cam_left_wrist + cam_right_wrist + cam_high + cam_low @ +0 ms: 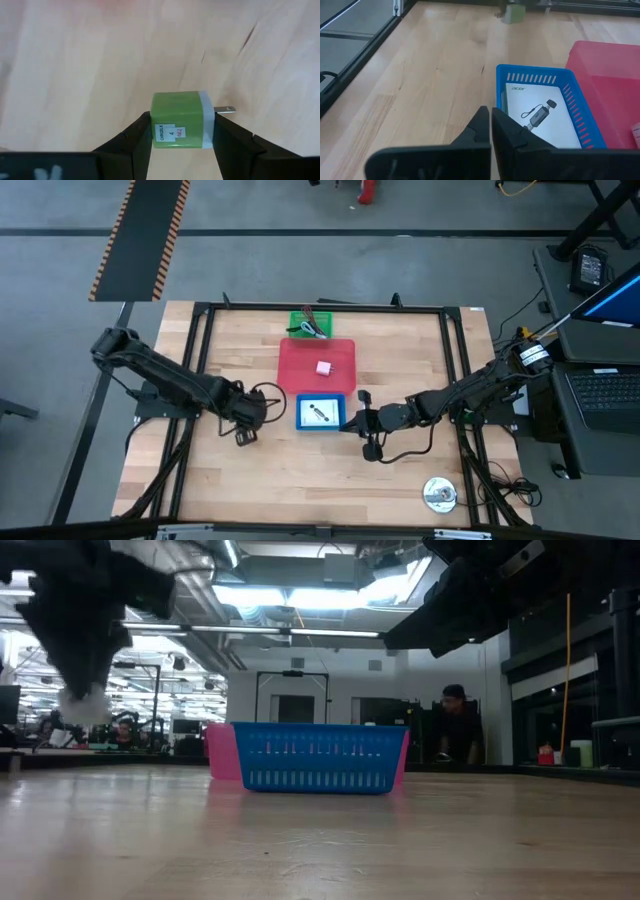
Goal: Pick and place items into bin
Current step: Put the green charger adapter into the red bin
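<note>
My left gripper (pixel 182 131) is shut on a small green cube-shaped plug (pixel 176 117) with a white face, two metal prongs (pixel 225 109) and a printed label. It hovers over bare wood left of the blue bin (pixel 320 413). In the low view my left gripper (pixel 85 680) hangs well above the table. My right gripper (pixel 492 125) is shut and empty, just right of the blue bin (pixel 540 107). A white printed card (pixel 537 120) lies flat in that bin. A pink cube (pixel 323 367) rests on the red tray (pixel 300 355). My left gripper pinches the green plug between its two fingers (pixel 137 137), one on each opposite side wall (pixel 156 125). The prongs stick out sideways past one finger. The plug is lifted clear of the table, level in the hold.
A green bin (pixel 296 320) with several small items stands behind the red tray, by the far edge. A round silver disc (pixel 438 494) lies near the table's near right corner. Black frame rails (pixel 200 360) run along the sides. A person (pixel 455 730) shows in the room beyond.
</note>
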`<action>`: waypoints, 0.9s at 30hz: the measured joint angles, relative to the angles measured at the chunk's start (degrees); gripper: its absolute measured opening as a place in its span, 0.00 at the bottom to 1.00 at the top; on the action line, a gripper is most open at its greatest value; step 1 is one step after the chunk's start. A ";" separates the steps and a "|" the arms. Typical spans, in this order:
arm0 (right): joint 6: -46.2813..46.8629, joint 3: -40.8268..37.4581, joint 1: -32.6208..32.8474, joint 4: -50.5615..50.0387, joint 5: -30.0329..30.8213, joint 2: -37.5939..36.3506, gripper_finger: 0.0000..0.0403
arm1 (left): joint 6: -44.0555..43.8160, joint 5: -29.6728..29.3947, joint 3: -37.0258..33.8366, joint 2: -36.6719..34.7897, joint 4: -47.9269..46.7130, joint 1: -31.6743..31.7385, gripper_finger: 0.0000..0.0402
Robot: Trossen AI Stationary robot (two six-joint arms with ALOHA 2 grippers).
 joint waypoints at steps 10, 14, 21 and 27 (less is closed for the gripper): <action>-0.26 0.00 -0.03 -0.02 0.01 -0.01 0.00 | 7.60 -10.73 -3.21 -10.38 14.30 -5.79 0.41; -0.31 0.00 -0.03 -0.02 0.01 -0.01 0.00 | 10.99 -12.84 -7.22 -13.76 22.35 -7.38 0.41; -0.37 0.00 -0.03 0.02 0.01 -0.01 0.00 | 14.98 -20.30 -14.91 -16.69 34.61 -8.32 0.41; -0.39 0.00 -0.03 0.17 0.04 -0.01 0.00 | 20.68 -20.62 -20.96 -16.67 48.97 -8.25 0.41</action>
